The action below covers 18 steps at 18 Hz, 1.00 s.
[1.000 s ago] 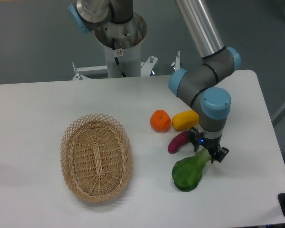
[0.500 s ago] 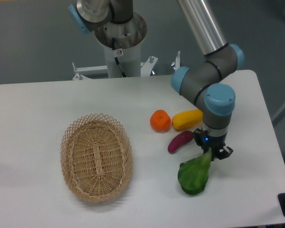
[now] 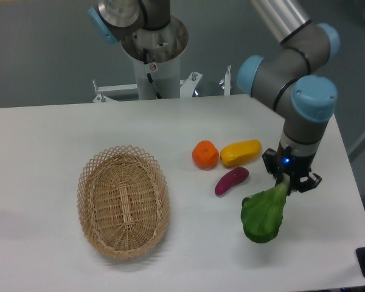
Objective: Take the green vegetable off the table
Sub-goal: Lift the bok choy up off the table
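The gripper (image 3: 290, 180) is pinching the bok choy (image 3: 264, 216) by its pale stalk, the leafy head hanging right of the eggplant (image 3: 231, 180), apparently off the table (image 3: 42, 146). Judging by that thin hold, the heavy head may be swinging and slipping free.

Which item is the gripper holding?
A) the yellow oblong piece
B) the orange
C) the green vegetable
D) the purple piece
C: the gripper is shut on the pale stalk of the green vegetable, whose leafy head hangs below it; the other three lie apart on the table.
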Tool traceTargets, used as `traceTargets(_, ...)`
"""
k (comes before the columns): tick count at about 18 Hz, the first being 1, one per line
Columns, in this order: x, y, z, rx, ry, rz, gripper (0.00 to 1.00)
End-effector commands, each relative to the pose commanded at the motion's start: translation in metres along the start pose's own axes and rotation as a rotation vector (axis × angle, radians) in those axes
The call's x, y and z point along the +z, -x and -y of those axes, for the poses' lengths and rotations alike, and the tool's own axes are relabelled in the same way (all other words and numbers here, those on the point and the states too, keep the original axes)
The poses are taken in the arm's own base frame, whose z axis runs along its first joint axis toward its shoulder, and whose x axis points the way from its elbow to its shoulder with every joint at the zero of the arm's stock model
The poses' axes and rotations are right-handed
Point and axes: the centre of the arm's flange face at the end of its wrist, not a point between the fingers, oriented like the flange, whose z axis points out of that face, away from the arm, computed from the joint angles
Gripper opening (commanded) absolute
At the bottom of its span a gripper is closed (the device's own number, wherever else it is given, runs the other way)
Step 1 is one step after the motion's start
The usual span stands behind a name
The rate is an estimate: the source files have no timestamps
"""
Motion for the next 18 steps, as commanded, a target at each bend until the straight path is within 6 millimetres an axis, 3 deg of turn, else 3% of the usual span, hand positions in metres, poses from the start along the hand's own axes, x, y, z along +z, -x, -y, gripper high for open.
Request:
traceTargets(5, -0.05, -0.02, 0.004, -0.001, -0.055, 0.01, 0.3)
traceTargets(18, -0.057, -0.021, 0.003, 0.008, -0.057, 0.019, 0.31)
